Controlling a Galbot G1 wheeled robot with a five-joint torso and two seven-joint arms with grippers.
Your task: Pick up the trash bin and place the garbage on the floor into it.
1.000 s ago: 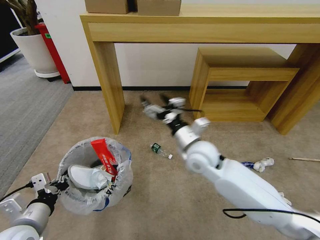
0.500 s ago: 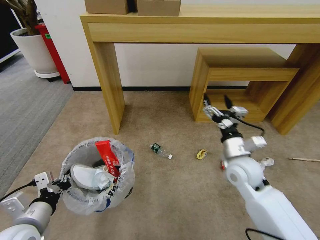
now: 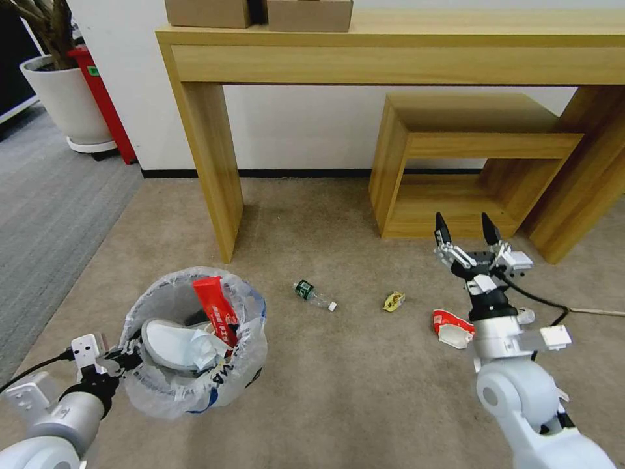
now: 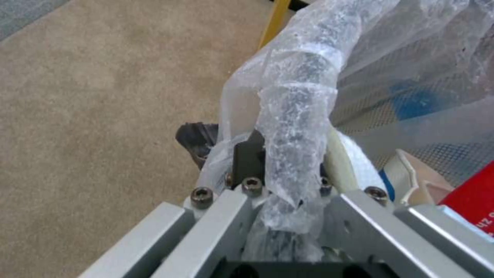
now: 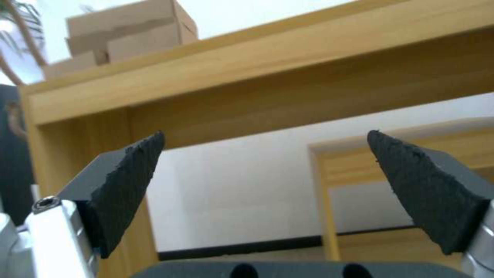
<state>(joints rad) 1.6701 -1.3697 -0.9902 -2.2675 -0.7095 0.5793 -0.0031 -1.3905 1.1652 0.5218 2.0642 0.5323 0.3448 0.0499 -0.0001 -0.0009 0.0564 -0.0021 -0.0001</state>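
The right tool (image 3: 465, 229), pads apart and empty, has swung rightward from above the small bottle (image 3: 314, 294); the red wrapper (image 3: 451, 325) now lies just below-left of it. The left tool (image 3: 124, 357) stays clamped on the trash bin (image 3: 195, 345) rim.

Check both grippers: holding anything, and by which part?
The left gripper is shut on the rim of the small round trash bin with a translucent white bag liner, bag pinched in too. The right gripper is open and empty.
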